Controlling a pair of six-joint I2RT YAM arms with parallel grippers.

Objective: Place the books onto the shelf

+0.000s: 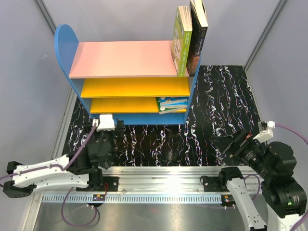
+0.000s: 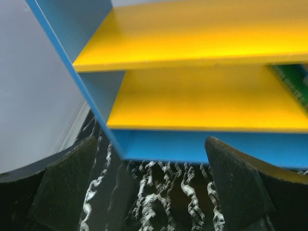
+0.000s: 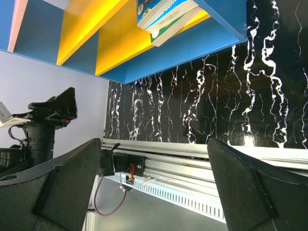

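My left gripper (image 2: 151, 168) gapes empty near the shelf (image 1: 125, 57) base. Two books (image 1: 188, 41) lean upright at its pink top's right end, and a flat stack (image 1: 172, 104) lies below. My right gripper (image 3: 154, 183) gapes empty too. I judge that nudging the shelf could topple the upright pair.

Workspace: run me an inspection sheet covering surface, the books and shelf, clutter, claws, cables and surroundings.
Surface: black white-veined mat under the shelf.
Job's things: shelf stands at the back. The green book and dark book stand side by side at the right end of its pink top board. A book stack lies flat on the lower yellow board, right end.
Clutter: nothing seen.
Claws: left claw open, empty, facing the shelf's left base. Right claw open, empty, above the mat.
Cables: purple cable along the left arm, another at the right wrist.
Surroundings: grey panel walls; aluminium rail at the near edge.
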